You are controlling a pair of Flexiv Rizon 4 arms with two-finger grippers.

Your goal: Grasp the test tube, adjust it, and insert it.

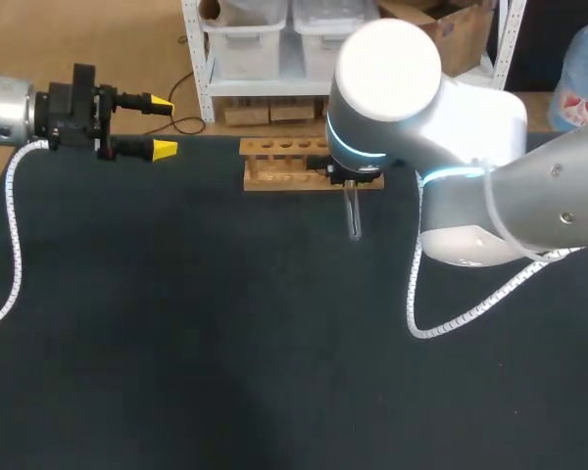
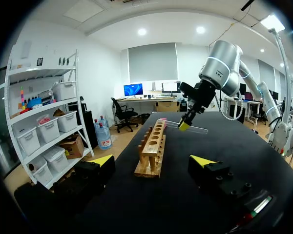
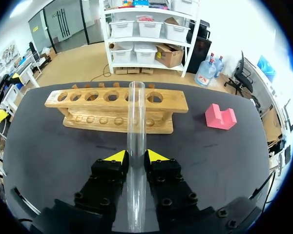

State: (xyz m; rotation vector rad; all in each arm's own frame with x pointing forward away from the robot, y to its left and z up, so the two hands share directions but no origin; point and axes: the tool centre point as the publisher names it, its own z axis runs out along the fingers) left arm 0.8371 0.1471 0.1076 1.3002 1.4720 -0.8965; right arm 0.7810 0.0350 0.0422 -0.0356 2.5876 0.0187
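A wooden test tube rack (image 1: 284,164) stands near the far edge of the black counter (image 1: 225,343), its top board showing a row of round holes. The right gripper (image 3: 135,157) is at the rack's right end, on its near side, and its two yellow-tipped fingers are clamped on a clear glass test tube (image 3: 136,126), one finger pressing each side. The tube lies lengthwise between the fingers, roughly level and raised off the counter. One end points at the rack and reaches above its top board, in line with one of the holes towards the right; the other end runs back under the wrist, away from the rack. A pink block (image 3: 220,118) sits on the counter just beyond the rack's right end. The left gripper (image 1: 160,125) hangs well apart from the rack, out past its left end, with its fingers spread wide and pointing towards the rack.
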